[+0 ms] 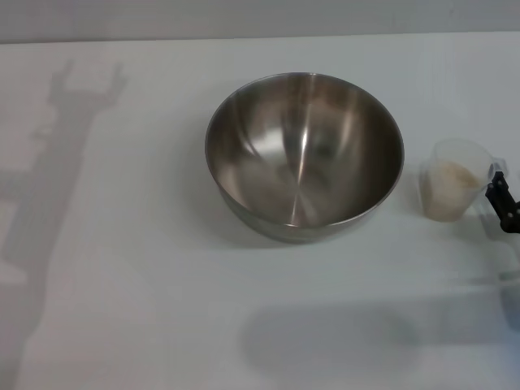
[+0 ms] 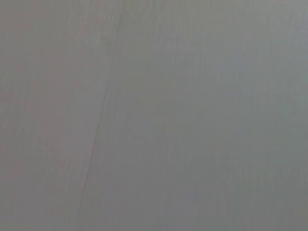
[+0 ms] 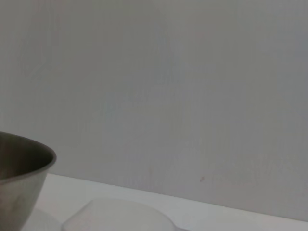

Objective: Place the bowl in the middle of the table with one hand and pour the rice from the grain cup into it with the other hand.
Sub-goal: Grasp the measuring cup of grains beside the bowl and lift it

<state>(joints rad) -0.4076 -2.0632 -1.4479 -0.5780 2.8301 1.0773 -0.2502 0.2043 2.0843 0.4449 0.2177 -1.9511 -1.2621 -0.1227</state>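
One claw is all you can actually spot, and barely: the right claw (image 1: 504, 203) pokes in as a black bit at the right edge of the head view, right up against the handle side of the grain cup (image 1: 452, 188). It looks to be touching the handle, but I honestly can't tell if the fingers are clamped on it or just sitting beside it. The left claw isn't anywhere in sight; its wrist camera shows nothing but a flat grey surface.

So the cup stands upright on the white worktop (image 1: 146, 309), and it's roughly half full of rice (image 1: 449, 180), a pale off-white heap you can see through the clear plastic. In the right wrist view its rim (image 3: 118, 215) shows up as a whitish rounded shape low in the frame.

Just to the left of the cup, close but not touching, sits the bowl (image 1: 304, 154). Big shiny steel thing, way bigger than the cup, upright, about mid-worktop. Inside it's bare metal, only reflections. The right wrist camera catches its edge (image 3: 21, 180) too, off to one side.
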